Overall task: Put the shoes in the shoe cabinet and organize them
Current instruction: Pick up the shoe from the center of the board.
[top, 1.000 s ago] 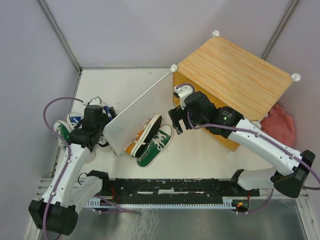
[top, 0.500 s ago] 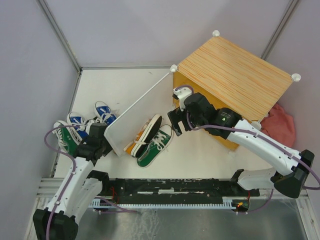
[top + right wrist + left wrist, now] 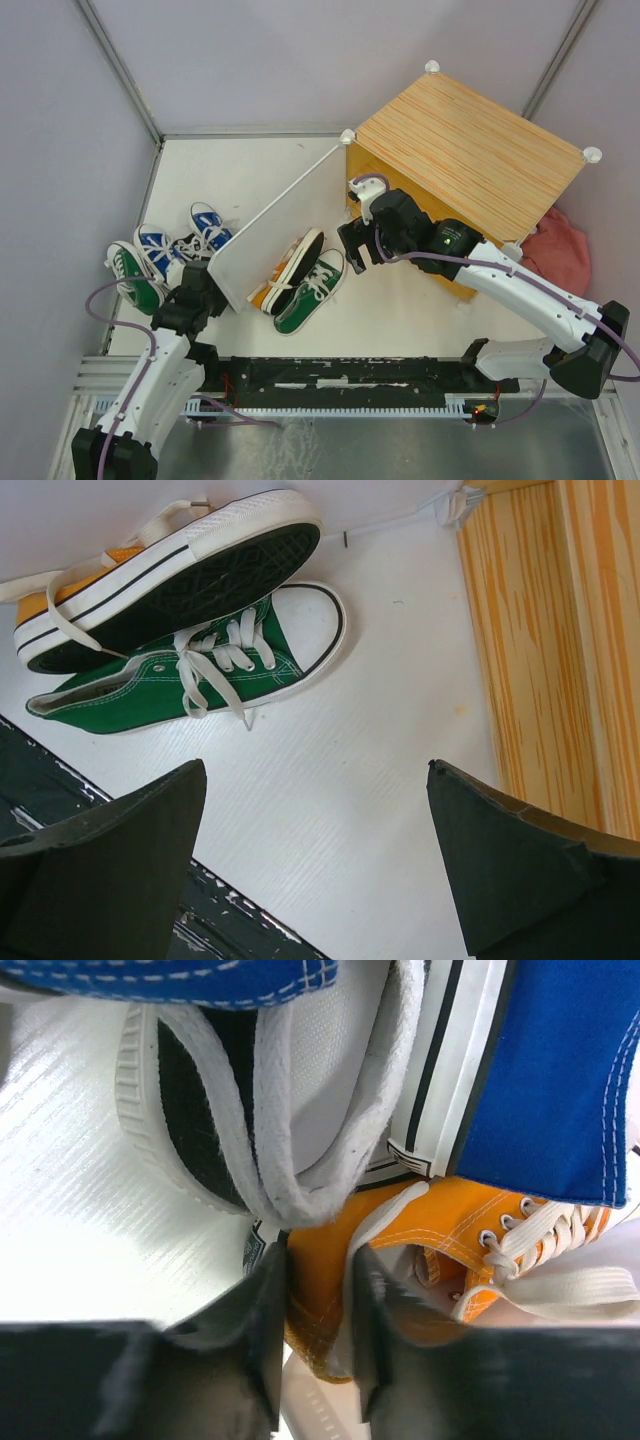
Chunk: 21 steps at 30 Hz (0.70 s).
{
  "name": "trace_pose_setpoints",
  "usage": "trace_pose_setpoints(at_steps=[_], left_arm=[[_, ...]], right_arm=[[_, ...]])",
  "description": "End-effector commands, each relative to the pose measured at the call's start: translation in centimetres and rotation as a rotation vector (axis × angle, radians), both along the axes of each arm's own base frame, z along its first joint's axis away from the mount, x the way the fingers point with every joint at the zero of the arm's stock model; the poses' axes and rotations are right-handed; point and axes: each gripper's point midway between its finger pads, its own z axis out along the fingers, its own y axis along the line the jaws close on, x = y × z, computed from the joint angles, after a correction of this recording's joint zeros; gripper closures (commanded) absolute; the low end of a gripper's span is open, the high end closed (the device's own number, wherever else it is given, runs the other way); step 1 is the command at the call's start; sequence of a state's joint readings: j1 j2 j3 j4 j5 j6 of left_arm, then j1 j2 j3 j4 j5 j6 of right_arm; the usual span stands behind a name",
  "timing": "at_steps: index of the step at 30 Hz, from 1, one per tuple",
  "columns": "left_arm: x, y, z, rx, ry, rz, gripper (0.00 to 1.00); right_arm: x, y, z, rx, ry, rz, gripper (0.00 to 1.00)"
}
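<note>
**Left claw at the pile.** My left claw (image 3: 318,1270), half shut, straddles the heel rim of the orange shoe (image 3: 440,1230); I cannot tell whether it grips. The shoe's length runs rightward from my fingers. My right claw (image 3: 315,770), wide open and empty, stands farther off.

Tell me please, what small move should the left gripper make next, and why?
Probably finish closing the left gripper: its fingers straddle the canvas rim of the orange sneaker, one on each side, but a firm pinch is not evident.
</note>
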<state>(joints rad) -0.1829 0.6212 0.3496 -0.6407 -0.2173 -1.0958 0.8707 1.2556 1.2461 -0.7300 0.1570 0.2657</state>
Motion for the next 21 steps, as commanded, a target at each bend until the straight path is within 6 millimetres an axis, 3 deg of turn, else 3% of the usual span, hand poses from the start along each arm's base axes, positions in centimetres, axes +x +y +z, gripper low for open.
trace_pose_setpoints(at_steps=[1,3,8,12,16,21], left_arm=[[0.9,-0.3,-0.5,-0.058,-0.052,0.057,0.79],[1.1,-0.3,0.1,-0.055,-0.079,0.047,0.96],[2.1,0.1,4.7,-0.029,-0.202,0.031,0.97],[2.9,2.0,11.1,0.085,-0.306,0.055,0.97],[3.5,3.9,19.1,0.194,-0.433,0.08,0.97],[3.6,5.8,26.0,0.294,-0.558,0.131,0.97]], right_arm=[[0.5,0.5,1.5,0.066,-0.033,-0.012,0.01],[0.4,0.5,1.5,0.067,-0.032,-0.012,0.01],[0.6,0.6,1.5,0.072,-0.031,-0.018,0.01],[0.7,0.9,1.8,0.083,-0.029,-0.014,0.01],[0.7,1.2,2.0,0.089,-0.025,-0.005,0.01],[0.7,1.5,1.9,0.084,-0.018,0.01,0.01]])
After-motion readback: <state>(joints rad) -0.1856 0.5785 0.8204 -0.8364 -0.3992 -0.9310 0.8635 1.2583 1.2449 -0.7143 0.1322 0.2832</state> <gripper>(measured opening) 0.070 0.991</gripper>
